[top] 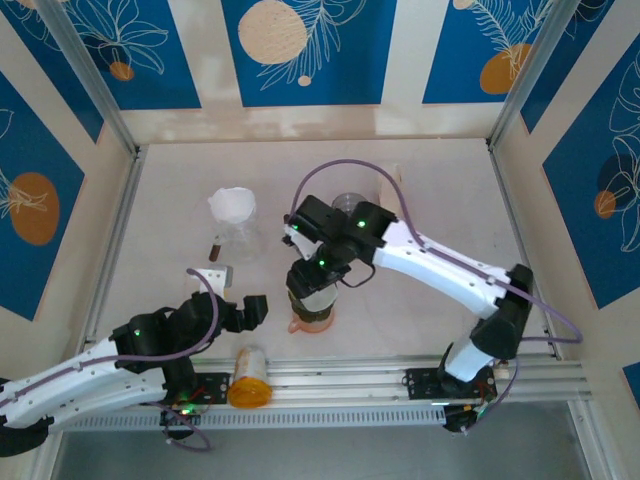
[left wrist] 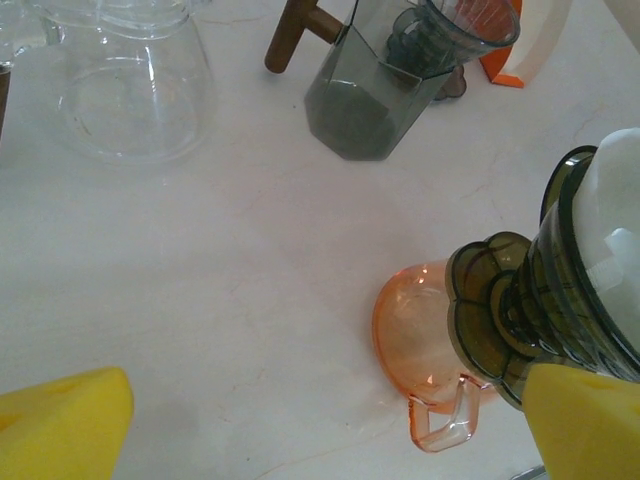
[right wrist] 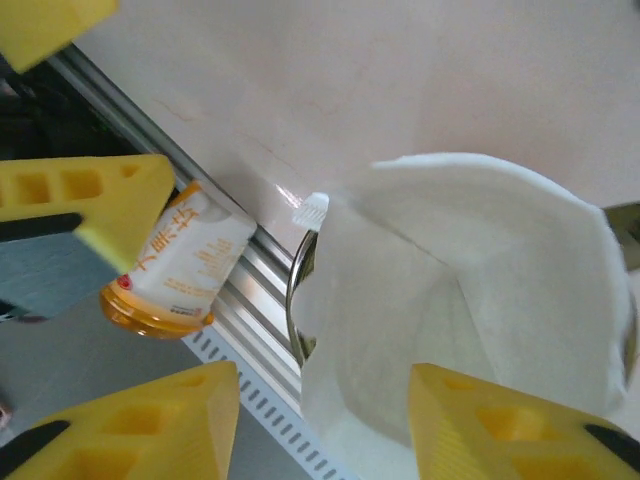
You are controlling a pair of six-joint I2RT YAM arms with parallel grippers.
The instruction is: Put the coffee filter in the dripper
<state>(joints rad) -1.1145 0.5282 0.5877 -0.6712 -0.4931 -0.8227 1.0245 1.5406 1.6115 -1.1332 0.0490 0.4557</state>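
A white paper coffee filter [right wrist: 480, 290] stands opened as a cone inside the dark smoked dripper [left wrist: 530, 320], which rests on an orange glass cup [left wrist: 420, 335] with a handle. My right gripper [right wrist: 320, 430] hovers directly over the dripper [top: 312, 305], open, with its yellow fingers [right wrist: 140, 430] on either side of the filter's near edge. The right-hand finger is at or touching the paper. My left gripper [left wrist: 325, 440] stands open well above the table, just left of the cup, with nothing between its fingers. It shows in the top view as the left gripper [top: 248, 312].
A glass carafe [top: 235, 235] holding another white filter [top: 232, 205] stands at the back left. A grey pitcher [left wrist: 365, 95] with a wooden handle is behind the cup. An orange-capped bottle [top: 248, 377] lies on the aluminium rail [top: 380, 385] at the near edge.
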